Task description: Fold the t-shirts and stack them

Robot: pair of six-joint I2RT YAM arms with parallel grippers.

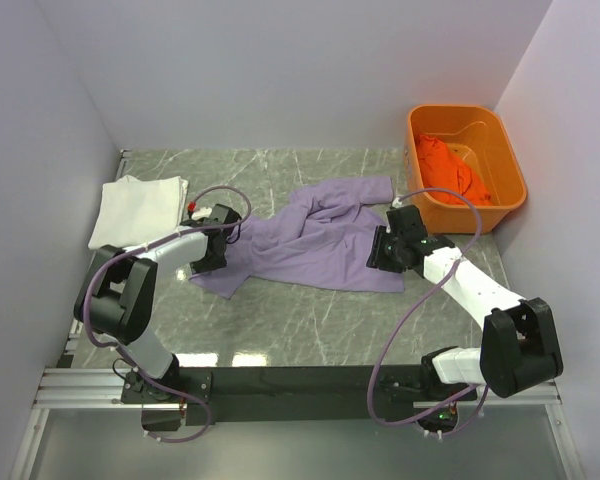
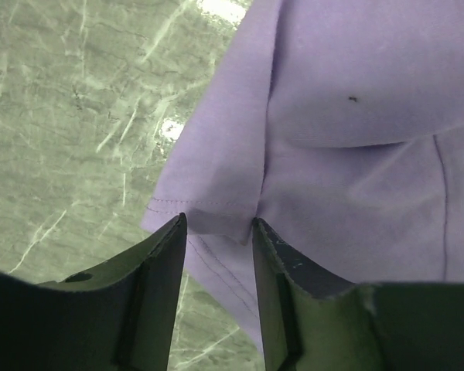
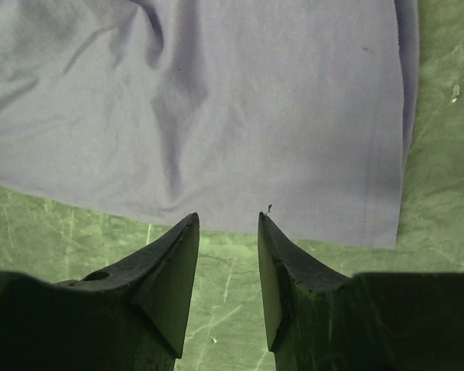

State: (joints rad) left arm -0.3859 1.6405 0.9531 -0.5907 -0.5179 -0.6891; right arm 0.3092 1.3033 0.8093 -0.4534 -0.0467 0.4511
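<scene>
The lavender t-shirt (image 1: 320, 248) lies spread and rumpled in the middle of the table. My left gripper (image 1: 220, 255) is at its left end. In the left wrist view the left gripper (image 2: 216, 220) stands open, its jaws on either side of a folded hem corner of the lavender t-shirt (image 2: 340, 154). My right gripper (image 1: 378, 255) is at the shirt's right side. The right wrist view shows it (image 3: 228, 216) open with its tips at the edge of the cloth (image 3: 216, 108) and only table between them. A folded white t-shirt (image 1: 138, 208) lies at the far left. The orange t-shirt (image 1: 445, 168) sits crumpled in the tub.
The rigid orange plastic tub (image 1: 504, 150) stands at the back right corner. Walls close in the table on the left, back and right. Both arms' cables loop over the table beside the shirt.
</scene>
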